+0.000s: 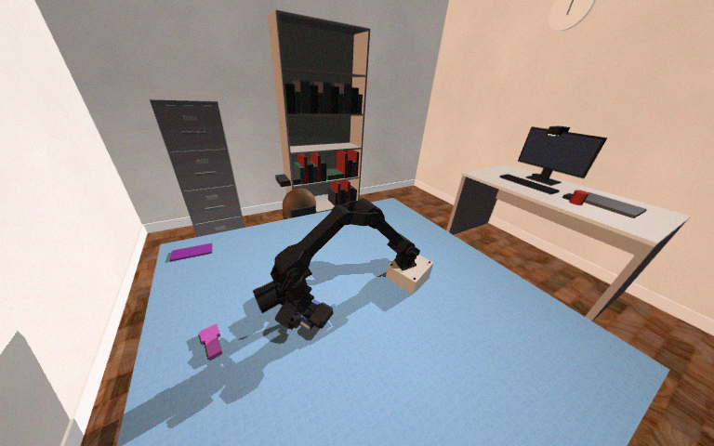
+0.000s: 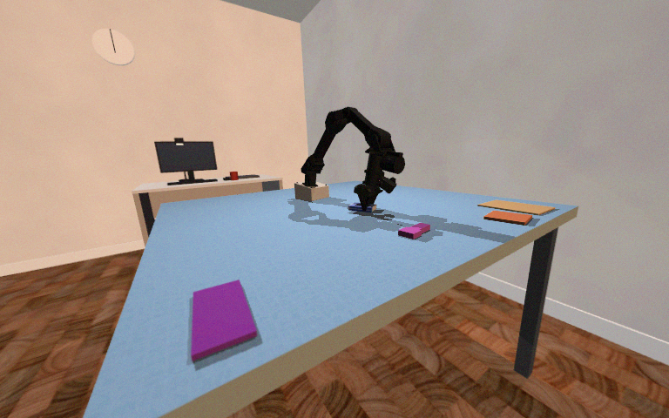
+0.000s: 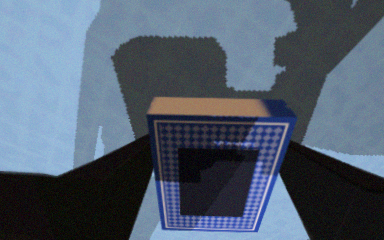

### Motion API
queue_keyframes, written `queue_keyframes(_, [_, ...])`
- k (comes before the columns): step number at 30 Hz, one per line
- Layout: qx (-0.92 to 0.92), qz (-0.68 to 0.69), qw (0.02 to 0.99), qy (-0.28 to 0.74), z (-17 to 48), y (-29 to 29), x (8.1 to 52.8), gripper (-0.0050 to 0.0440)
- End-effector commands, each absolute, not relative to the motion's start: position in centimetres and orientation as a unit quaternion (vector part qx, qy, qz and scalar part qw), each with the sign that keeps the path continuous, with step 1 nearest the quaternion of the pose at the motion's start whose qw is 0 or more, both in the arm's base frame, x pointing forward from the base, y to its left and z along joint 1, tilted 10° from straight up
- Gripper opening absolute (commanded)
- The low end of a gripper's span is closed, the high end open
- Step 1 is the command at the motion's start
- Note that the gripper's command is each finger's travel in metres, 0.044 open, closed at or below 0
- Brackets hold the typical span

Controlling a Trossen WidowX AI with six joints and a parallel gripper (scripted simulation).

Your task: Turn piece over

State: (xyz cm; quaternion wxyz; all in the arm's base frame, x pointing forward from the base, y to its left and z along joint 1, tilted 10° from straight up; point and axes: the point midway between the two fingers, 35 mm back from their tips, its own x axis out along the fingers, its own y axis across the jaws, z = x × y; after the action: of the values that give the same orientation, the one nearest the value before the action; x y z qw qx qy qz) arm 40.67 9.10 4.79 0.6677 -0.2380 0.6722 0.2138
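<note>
Piece = small flat rectangular block, centre-bottom of the wrist frame, held just off the blue mat of the worktop. Marked side is up: blue checker border w/ thin pale line around a dark centre panel; tan edge face shows at its far end. In the top view it's mostly hidden under the gripper, centre-left of frame; in the exterior view it sits mid-frame under the arm.

Gripper is closed on the piece, one black finger against each long side.

Handling, as a judgement: looks rigid, light, hard-edged, prob. smooth-sided so could slip if pinched only at one corner. Not fragile-looking. Best hold = across the two long edges near mid-length, as now, so it pivots about the finger line through the turn.

Labels/writing: none readable; pattern only, no brand or text.
</note>
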Motion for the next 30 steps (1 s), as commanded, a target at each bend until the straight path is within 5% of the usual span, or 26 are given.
queue_keyframes(1, [-0.24, 0.214, 0.674, 0.665, 6.9, 9.0, 40.6, 0.0])
queue_keyframes(30, [-0.061, 0.089, 0.712, 0.694, 14.9, 7.3, 39.9, 0.0])
